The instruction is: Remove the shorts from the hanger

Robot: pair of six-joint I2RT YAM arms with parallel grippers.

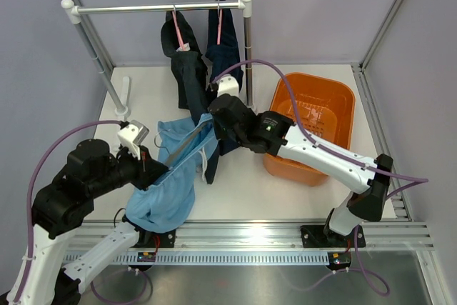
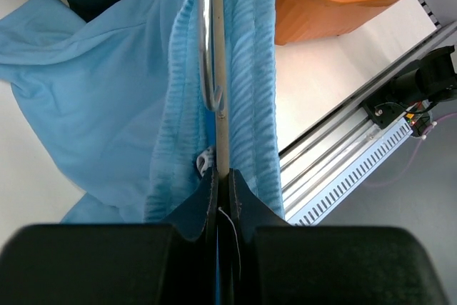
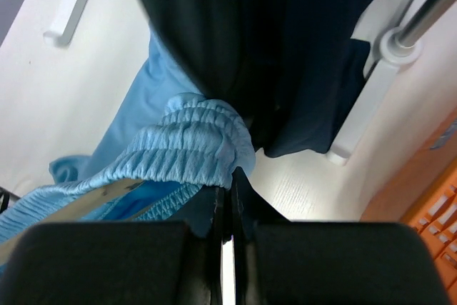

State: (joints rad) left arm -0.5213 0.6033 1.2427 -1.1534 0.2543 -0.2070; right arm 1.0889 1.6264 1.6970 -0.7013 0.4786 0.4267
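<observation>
The light blue shorts [image 1: 171, 176] hang low over the table's front left, still threaded on a hanger [image 1: 187, 143] with a pale bar. My left gripper [image 1: 148, 163] is shut on that hanger's bar [image 2: 221, 105], with the ribbed blue waistband [image 2: 250, 69] on both sides of it. My right gripper [image 1: 214, 116] is shut on the other end of the waistband [image 3: 193, 137], pinching its edge. The black shorts [image 1: 187, 69] and the navy shorts [image 1: 227, 44] hang on pink hangers from the rack's rod [image 1: 143, 9]. Both fill the top of the right wrist view, black [image 3: 207, 26] and navy [image 3: 314, 69].
An orange basket [image 1: 343, 98] stands at the right, also in the left wrist view [image 2: 321, 12]. The rack's right post [image 1: 248, 48] and its white foot [image 3: 360, 105] stand just behind my right gripper. The rack's left post [image 1: 96, 51] slants at the left. A metal rail [image 1: 271, 230] runs along the near edge.
</observation>
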